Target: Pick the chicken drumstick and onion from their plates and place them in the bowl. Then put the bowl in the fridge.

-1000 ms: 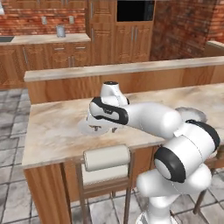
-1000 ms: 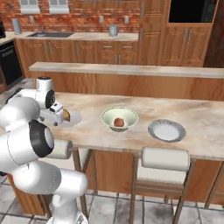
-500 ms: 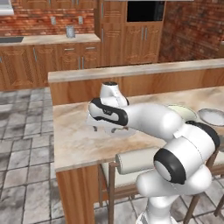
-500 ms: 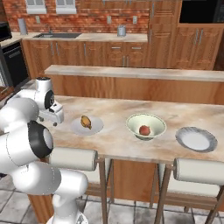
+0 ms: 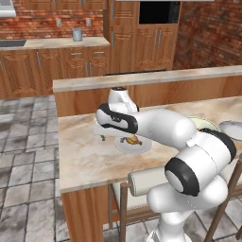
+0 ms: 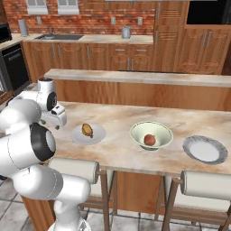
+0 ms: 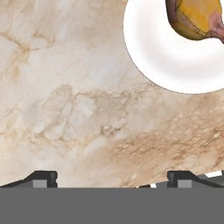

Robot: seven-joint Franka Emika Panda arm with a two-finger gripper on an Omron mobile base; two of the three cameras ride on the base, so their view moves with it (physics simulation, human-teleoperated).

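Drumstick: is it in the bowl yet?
No. The chicken drumstick lies on its plate; the bowl holds just the onion.

The counter point(image 6: 122, 149) is polished beige marble with brown veins. Plates point(image 6: 77, 137) look smooth matt white, the bowl point(image 6: 137, 131) glossy cream, the drumstick point(image 7: 194, 17) lumpy, the cabinets point(image 6: 103, 56) wood.

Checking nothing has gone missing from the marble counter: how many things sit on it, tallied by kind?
Plates: 2, one under the chicken drumstick, one bare
Bowls: 1, the bowl
Food pieces: 2, the drumstick and the onion inside the bowl
Total: 5
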